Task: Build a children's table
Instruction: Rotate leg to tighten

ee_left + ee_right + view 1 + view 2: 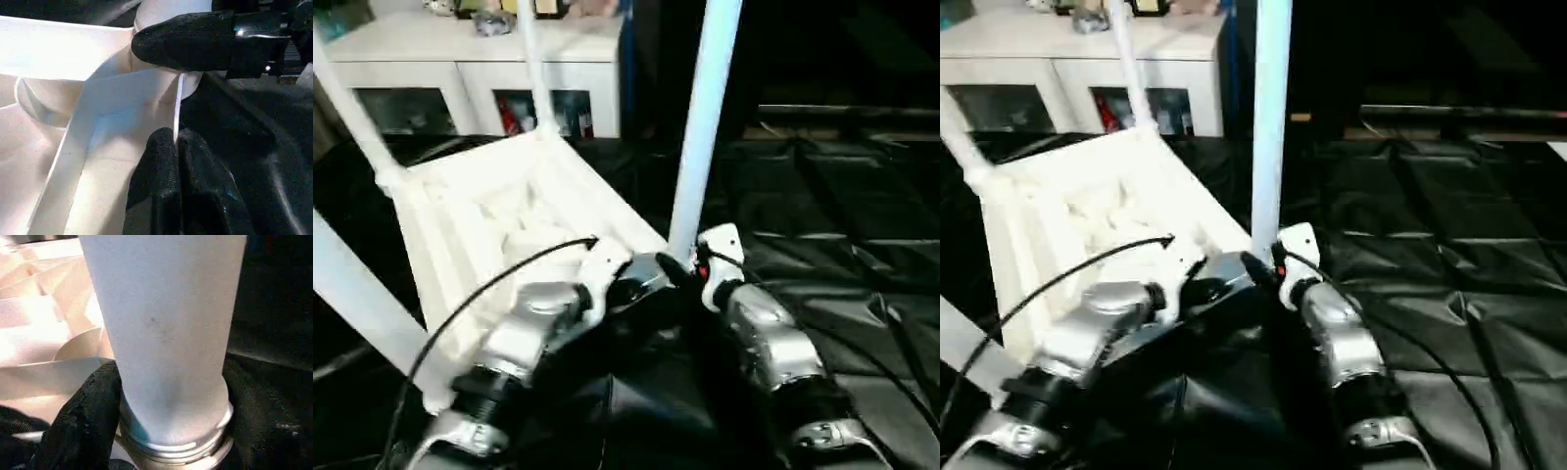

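Fourth leg standing in the near corner socket of the upturned table; not confirmed fully seated.

The children's table (509, 211) lies tilted, ribbed underside up, on the black sheeting (842, 284). The leg (703, 127) rises from the table's near right corner socket (195, 448), thread rings exposed. Right gripper (161, 396) brackets the leg base, jaws apart around it; one fingertip (181, 41) touches. Left gripper (178, 161) has jaws together, pressed at the table's rim. Risk: cross-threading or the leg tipping if the table shifts under uneven push. The cabinet (475, 73) behind holds indistinct items behind glass.
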